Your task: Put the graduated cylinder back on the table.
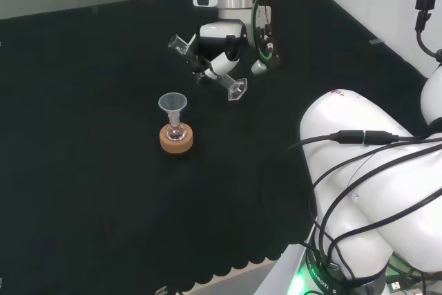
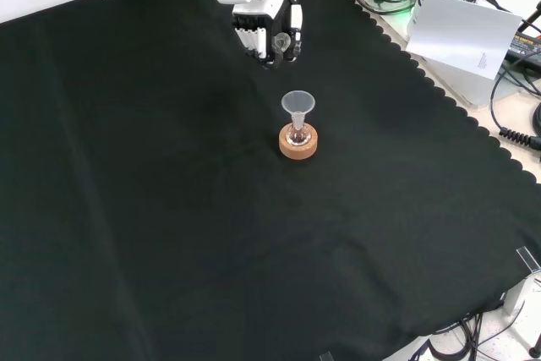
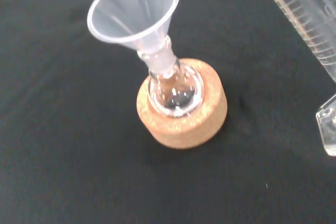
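Held tilted in the hand (image 1: 219,50), fingers (image 1: 222,64) curled round its middle: the graduated cylinder (image 1: 207,67), clear, its foot lower and toward the right in the head view, its open mouth raised toward the left. Off the table (image 1: 83,170), foot hanging above the black cloth, not touching it. In the front view, hand (image 2: 262,14) near the far edge of the table, cylinder (image 2: 281,41) seen end-on as a small round rim between the fingers. Nearer the middle of the table, apart from the hand: a small round flask (image 1: 176,130) seated upright in a cork ring (image 1: 176,140), a clear funnel (image 1: 172,105) standing in its neck. Same set close up in the wrist view: funnel (image 3: 134,11), flask (image 3: 175,90), cork ring (image 3: 182,119), with the cylinder's marked wall (image 3: 307,19) and foot beside them, clear of the cork.
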Tool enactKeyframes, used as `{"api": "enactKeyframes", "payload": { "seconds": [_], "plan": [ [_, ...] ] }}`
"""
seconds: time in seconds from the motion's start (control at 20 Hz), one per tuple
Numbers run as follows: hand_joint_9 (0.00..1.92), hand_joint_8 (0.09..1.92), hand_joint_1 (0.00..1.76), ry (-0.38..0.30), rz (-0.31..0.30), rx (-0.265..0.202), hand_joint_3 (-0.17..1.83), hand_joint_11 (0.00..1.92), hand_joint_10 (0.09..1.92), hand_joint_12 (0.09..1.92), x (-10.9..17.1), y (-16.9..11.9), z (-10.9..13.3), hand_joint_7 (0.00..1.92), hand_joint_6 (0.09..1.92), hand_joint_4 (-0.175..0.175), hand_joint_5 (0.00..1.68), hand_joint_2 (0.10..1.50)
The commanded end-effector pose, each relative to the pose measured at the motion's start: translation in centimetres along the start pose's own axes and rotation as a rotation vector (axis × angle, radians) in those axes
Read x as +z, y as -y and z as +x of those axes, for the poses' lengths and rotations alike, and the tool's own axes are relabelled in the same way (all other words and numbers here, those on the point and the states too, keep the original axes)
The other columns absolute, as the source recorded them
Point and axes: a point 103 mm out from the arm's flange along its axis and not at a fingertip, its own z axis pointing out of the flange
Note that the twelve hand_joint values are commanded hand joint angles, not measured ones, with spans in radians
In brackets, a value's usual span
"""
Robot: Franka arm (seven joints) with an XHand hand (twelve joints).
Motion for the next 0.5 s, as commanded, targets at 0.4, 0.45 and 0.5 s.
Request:
{"api": "enactKeyframes", "payload": {
  "seconds": [0.4, 0.45, 0.5],
  "plan": [
    [1.61, 0.17, 1.12, -0.118, -0.168, -0.078, 0.0, 1.44, 0.09, 0.61, 1.6, -4.6, -3.6, 1.45, 1.14, -0.133, 0.9, 1.16],
    [1.61, 0.17, 1.12, -0.124, -0.179, -0.084, 0.0, 1.44, 0.09, 0.61, 1.8, -5.0, -3.8, 1.45, 1.14, -0.132, 0.9, 1.16],
    [1.61, 0.17, 1.12, -0.129, -0.188, -0.089, 0.0, 1.44, 0.09, 0.61, 2.0, -5.4, -4.0, 1.45, 1.14, -0.132, 0.9, 1.16]
  ]
}}
